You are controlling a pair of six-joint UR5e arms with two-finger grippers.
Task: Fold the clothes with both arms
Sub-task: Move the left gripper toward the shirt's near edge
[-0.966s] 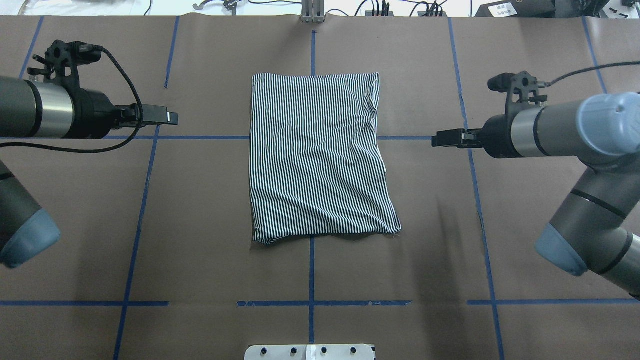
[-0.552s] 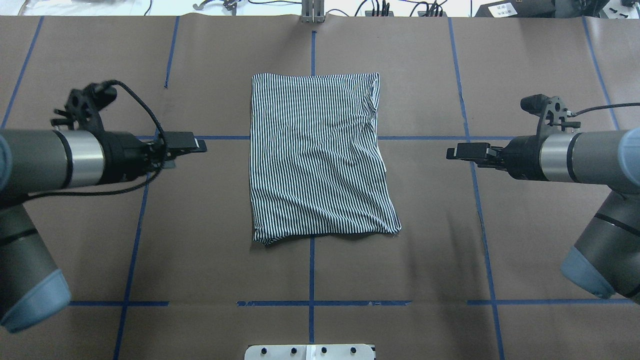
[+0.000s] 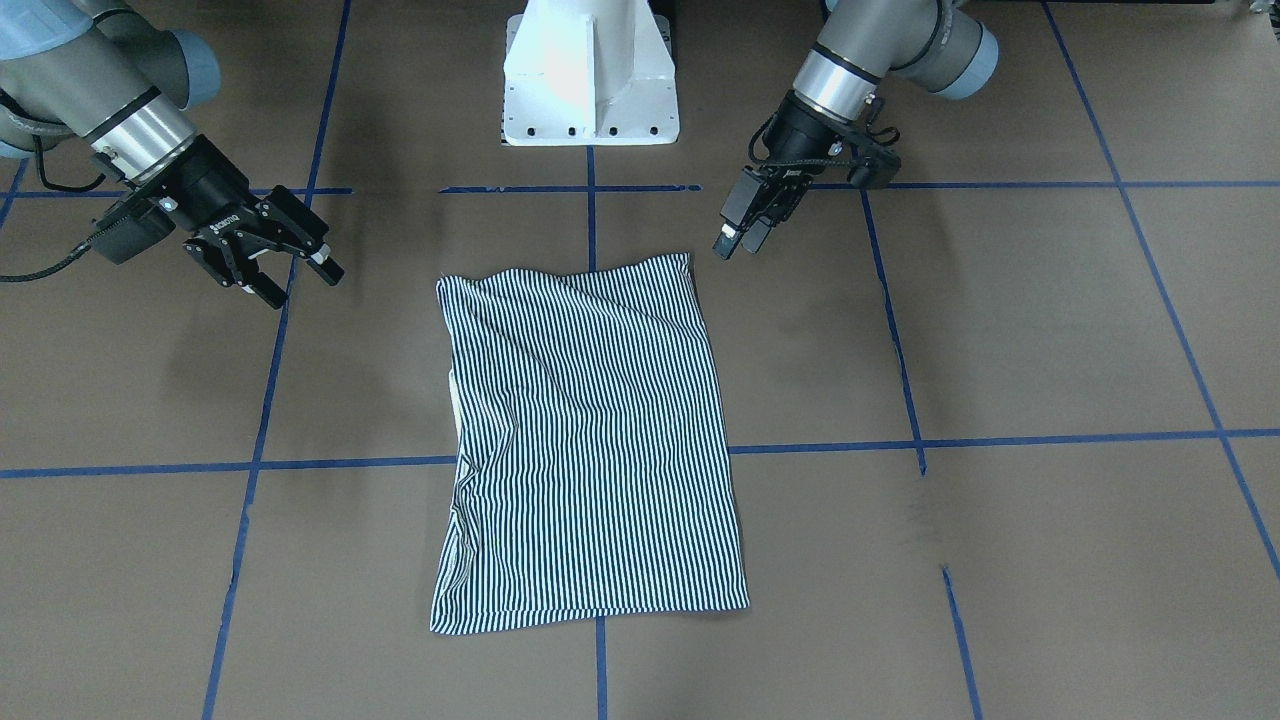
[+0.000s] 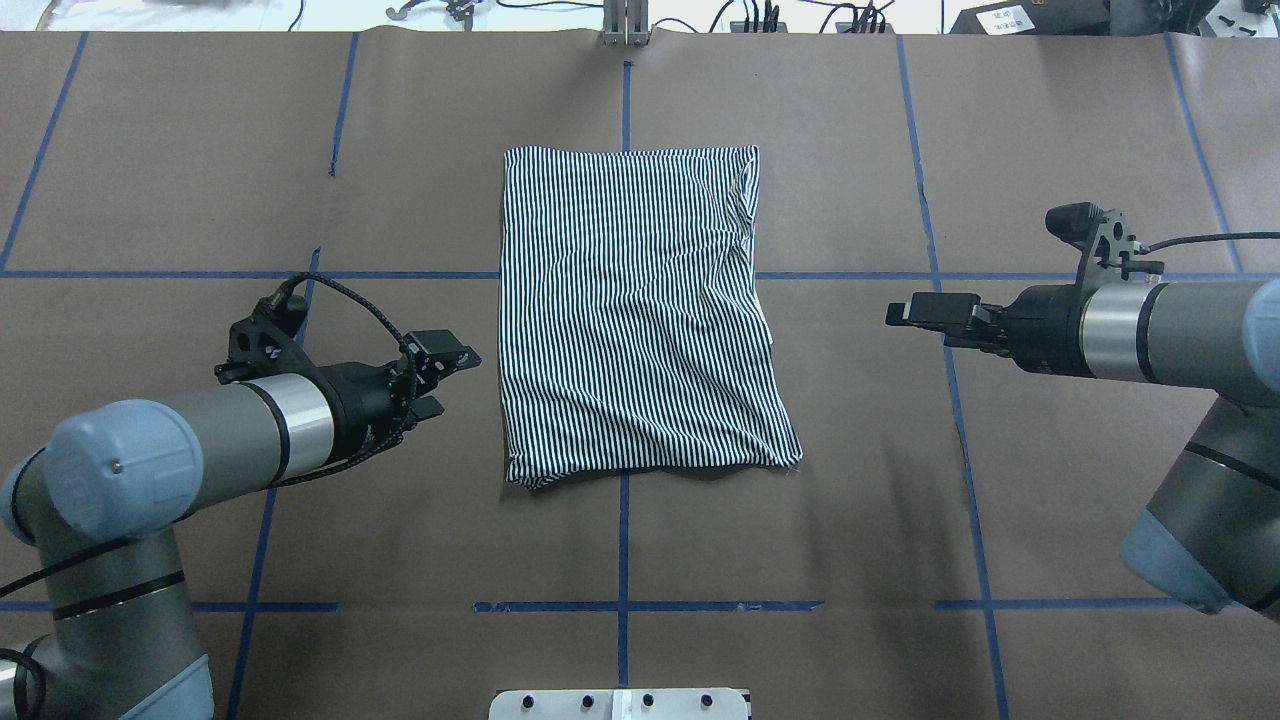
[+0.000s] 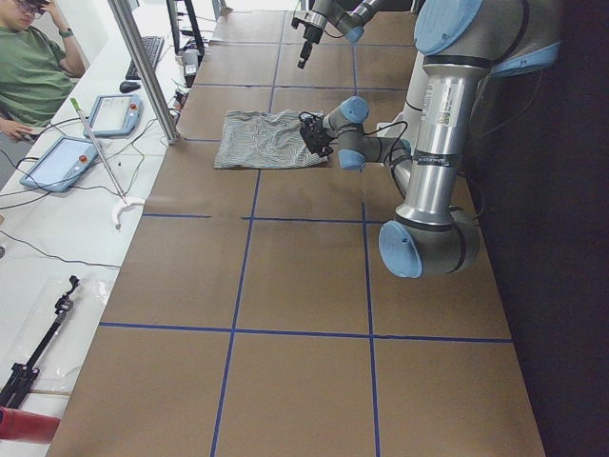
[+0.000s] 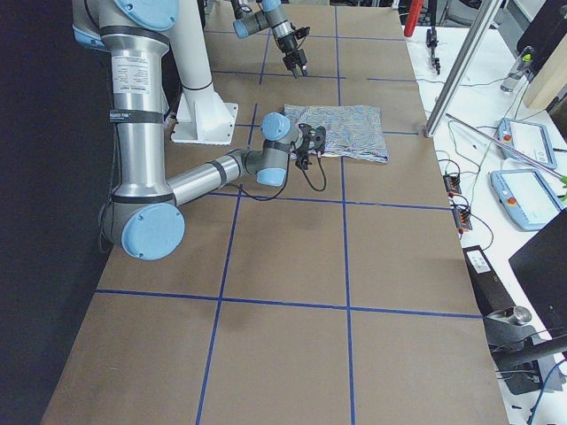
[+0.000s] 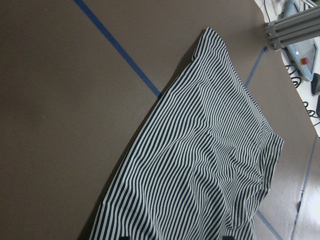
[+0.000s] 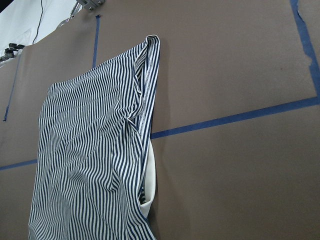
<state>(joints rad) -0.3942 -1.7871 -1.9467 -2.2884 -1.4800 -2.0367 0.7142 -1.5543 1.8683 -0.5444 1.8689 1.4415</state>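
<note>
Left gripper: fingers spread, nothing held, just beside the shirt's left edge near its robot-side corner, no contact visible. Right gripper: fingers spread too, empty, well apart from the shirt's right edge. Left arm comes in from the robot-side left corner, forearm angled toward the shirt. Right arm has its forearm lying crosswise, pointing at the shirt. Shirt lies folded into a rough rectangle at the centre of the table, wrinkled, stripes up, over crossing blue tape. A cream sliver shows along its right edge
</note>
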